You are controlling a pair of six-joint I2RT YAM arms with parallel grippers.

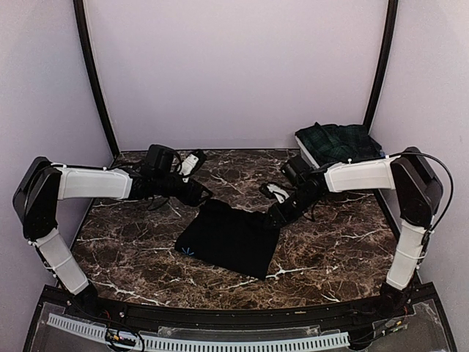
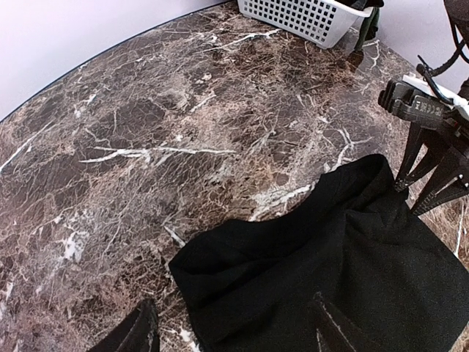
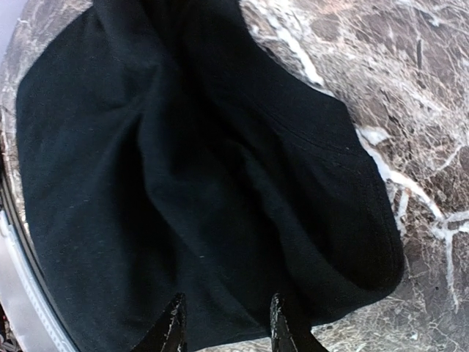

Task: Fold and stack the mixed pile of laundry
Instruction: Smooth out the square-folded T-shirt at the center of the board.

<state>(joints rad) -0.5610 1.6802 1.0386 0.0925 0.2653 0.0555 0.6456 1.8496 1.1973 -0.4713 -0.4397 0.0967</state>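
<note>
Across the middle of the marble worktop [image 1: 344, 257] lies the black cloth [image 1: 231, 238], spread mostly flat, with soft folds running toward its far right corner. At the far right corner of the worktop, well apart from the cloth, stands a white slatted basket [image 2: 293, 15] with a dark green tartan garment [image 1: 337, 141] heaped in it.

The left hand [image 1: 201, 194] hangs over the cloth's far left corner. Its fingers [image 2: 143, 334] are spread wide, one over bare marble and the other over the cloth, and they clamp nothing.

The right hand [image 1: 277, 214] is at the far right corner, where the fabric rises in a small peak against it. Its fingers [image 3: 174, 326] stand a little apart with the cloth's edge between them. Whether they pinch it cannot be told.
</note>
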